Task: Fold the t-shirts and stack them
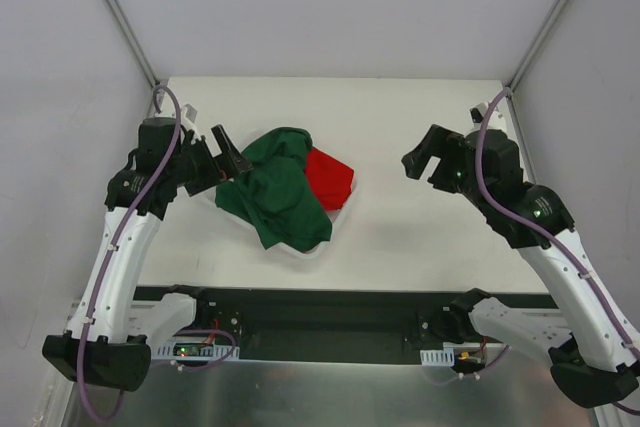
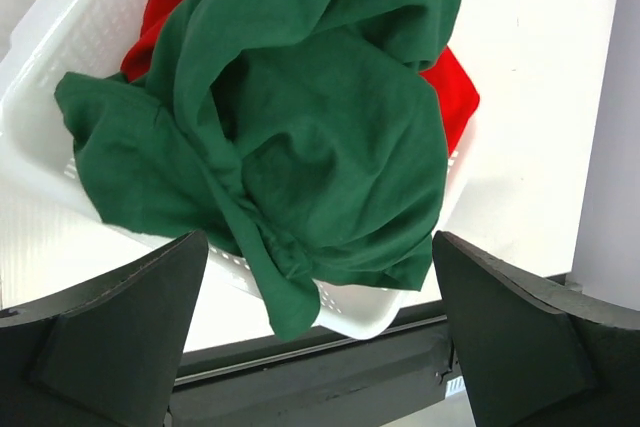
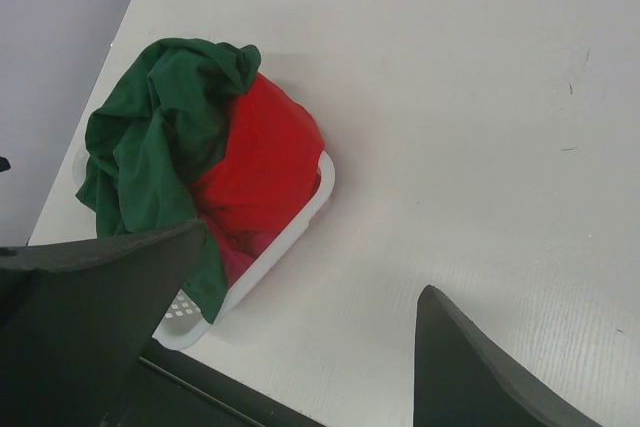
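Note:
A large dark green t-shirt (image 1: 278,195) lies crumpled over a white lattice basket (image 1: 312,250), one end hanging over its near rim. A bright red t-shirt (image 1: 330,177) shows under it on the right side. In the right wrist view a bit of pink t-shirt (image 3: 236,253) peeks out beneath the red t-shirt (image 3: 265,162) and the green t-shirt (image 3: 150,147). My left gripper (image 1: 232,159) hovers open just left of the basket, above the green t-shirt (image 2: 310,127), holding nothing. My right gripper (image 1: 424,165) hangs open over bare table to the right of the basket.
The basket (image 2: 40,57) sits left of the table's middle, close to the front edge. A black rail (image 1: 340,299) runs along the near edge between the arm bases. Grey walls close in the table on the left, right and back.

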Motion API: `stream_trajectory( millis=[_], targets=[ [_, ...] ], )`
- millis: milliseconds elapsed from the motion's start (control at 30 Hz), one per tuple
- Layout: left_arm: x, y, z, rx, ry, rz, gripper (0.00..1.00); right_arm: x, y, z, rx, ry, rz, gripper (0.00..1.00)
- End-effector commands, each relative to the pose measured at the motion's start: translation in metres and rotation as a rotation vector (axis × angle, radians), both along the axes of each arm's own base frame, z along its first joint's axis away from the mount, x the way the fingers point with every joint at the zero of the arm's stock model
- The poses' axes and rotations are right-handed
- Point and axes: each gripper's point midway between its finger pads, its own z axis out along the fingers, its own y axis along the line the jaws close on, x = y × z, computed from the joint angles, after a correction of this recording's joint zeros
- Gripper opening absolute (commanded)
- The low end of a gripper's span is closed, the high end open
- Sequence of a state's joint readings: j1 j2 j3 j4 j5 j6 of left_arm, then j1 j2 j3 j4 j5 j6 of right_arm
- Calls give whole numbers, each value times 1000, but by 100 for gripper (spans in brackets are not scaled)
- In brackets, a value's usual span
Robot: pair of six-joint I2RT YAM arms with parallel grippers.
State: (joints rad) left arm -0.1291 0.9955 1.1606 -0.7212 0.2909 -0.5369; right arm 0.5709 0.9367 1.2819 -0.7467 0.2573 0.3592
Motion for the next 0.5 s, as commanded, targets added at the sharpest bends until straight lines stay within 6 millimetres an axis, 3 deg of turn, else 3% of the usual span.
stream_trajectory(
  millis=[0,133,267,333,467],
  targets=[
    [-10,15,-18,34,81,86,95,0,-3,7,12,-16,-17,96],
    [-18,24,-30,17,129,188,88,-2,-7,7,-12,-9,-17,96],
    [-19,31,-40,23,154,256,81,-7,-24,5,-70,9,-71,96],
    [-22,31,-57,14,209,282,80,-8,-28,4,-92,12,-79,96],
    [-24,38,-79,17,248,356,68,-9,-29,2,-96,12,-77,96]
  ],
)
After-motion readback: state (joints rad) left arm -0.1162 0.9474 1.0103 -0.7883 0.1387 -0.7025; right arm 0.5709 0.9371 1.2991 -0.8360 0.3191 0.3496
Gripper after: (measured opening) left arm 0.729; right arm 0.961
